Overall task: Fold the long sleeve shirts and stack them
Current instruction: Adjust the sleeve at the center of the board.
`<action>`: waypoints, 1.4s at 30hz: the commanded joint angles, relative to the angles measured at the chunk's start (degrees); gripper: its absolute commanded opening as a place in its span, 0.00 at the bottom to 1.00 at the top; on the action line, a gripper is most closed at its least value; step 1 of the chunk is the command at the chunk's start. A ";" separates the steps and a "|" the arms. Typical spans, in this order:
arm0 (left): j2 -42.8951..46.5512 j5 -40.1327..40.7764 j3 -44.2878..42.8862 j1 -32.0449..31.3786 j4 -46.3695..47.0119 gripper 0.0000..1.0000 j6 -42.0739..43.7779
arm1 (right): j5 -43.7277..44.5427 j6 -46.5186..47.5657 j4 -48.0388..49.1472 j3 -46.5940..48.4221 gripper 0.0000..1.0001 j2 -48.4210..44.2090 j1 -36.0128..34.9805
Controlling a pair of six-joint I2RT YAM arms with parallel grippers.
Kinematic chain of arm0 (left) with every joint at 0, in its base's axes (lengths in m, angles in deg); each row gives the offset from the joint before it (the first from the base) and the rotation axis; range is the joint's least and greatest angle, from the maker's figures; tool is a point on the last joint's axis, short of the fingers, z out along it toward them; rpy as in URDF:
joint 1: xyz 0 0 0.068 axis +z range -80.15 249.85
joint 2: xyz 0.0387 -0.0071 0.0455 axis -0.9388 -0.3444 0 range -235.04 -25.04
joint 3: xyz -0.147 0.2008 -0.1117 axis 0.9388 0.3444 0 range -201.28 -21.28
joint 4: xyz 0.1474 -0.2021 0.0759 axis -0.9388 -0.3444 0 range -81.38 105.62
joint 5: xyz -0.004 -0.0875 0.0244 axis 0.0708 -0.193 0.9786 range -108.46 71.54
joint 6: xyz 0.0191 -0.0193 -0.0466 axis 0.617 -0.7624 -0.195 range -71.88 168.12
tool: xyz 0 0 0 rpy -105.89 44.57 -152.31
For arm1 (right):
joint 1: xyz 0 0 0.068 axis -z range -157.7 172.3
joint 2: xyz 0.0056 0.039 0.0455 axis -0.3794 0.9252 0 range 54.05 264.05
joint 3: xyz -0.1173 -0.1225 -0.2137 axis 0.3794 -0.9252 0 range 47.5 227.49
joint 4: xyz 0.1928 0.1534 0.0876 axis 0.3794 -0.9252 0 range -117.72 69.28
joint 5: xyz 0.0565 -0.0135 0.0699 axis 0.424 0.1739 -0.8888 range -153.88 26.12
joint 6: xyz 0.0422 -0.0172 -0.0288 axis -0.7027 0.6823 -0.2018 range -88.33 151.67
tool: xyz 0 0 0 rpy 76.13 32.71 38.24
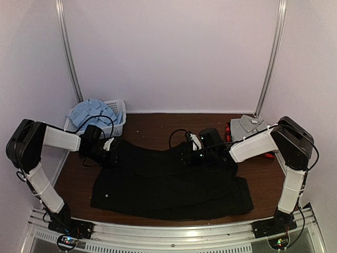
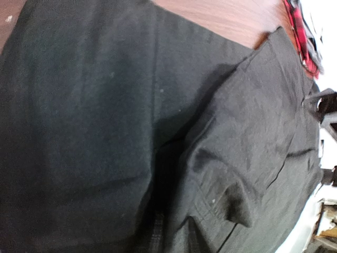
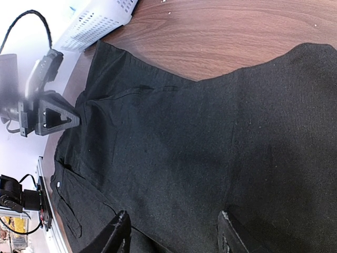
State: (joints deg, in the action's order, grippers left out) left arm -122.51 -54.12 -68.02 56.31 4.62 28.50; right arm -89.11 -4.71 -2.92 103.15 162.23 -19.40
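Observation:
The black shirt (image 1: pixel 168 184) lies spread on the wooden table, and it fills the left wrist view (image 2: pixel 105 116) and the right wrist view (image 3: pixel 210 137). My left gripper (image 1: pixel 108 154) is at its far left corner. There the cloth bunches up into the jaws (image 2: pixel 168 232), and they look shut on it. My right gripper (image 1: pixel 185 153) is at the shirt's far edge near the middle. It is open (image 3: pixel 174 226), with both fingertips down on the cloth. The grey shirt (image 1: pixel 248 126) lies on the red plaid shirt (image 1: pixel 268 155) at the back right. The light blue shirt (image 1: pixel 92 112) lies in the basket.
A white mesh basket (image 1: pixel 120 113) stands at the back left corner, and it also shows in the right wrist view (image 3: pixel 100 21). White walls close in the table on three sides. A bare strip of wood (image 1: pixel 158 124) runs behind the black shirt.

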 commanded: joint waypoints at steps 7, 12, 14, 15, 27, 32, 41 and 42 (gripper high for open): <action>1.50 1.23 -7.15 1.07 -5.42 0.00 1.73 | 3.40 1.21 -0.69 -1.42 0.56 -2.81 0.18; -3.59 3.43 -15.11 2.14 -17.06 0.00 7.38 | 8.40 3.86 -4.44 -1.34 0.57 -5.40 0.30; -4.64 4.21 -17.01 2.20 -20.06 0.00 8.81 | 10.73 5.01 -6.20 -1.26 0.57 -6.51 0.37; -5.00 4.74 -17.80 2.20 -21.33 0.00 9.61 | 11.93 5.62 -7.33 -1.18 0.57 -7.19 0.50; -2.97 2.11 -16.90 3.92 -25.66 0.00 11.58 | 24.91 10.28 -16.10 -0.14 0.58 -11.92 2.44; -2.60 -0.94 -16.67 4.04 -25.89 0.00 11.44 | 28.98 11.70 -17.98 0.24 0.58 -12.73 3.07; -2.09 -4.95 -15.89 4.00 -23.92 0.00 10.50 | 37.36 15.90 -25.05 2.13 0.59 -12.73 5.44; -1.79 -5.36 -15.66 4.02 -23.54 0.00 10.41 | 37.69 16.10 -25.50 2.17 0.58 -12.77 5.84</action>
State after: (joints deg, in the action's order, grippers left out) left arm -126.19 -55.76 -84.68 59.90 -20.54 39.06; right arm -56.59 9.02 -24.73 103.39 151.02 -15.22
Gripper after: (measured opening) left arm 0.013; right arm 0.585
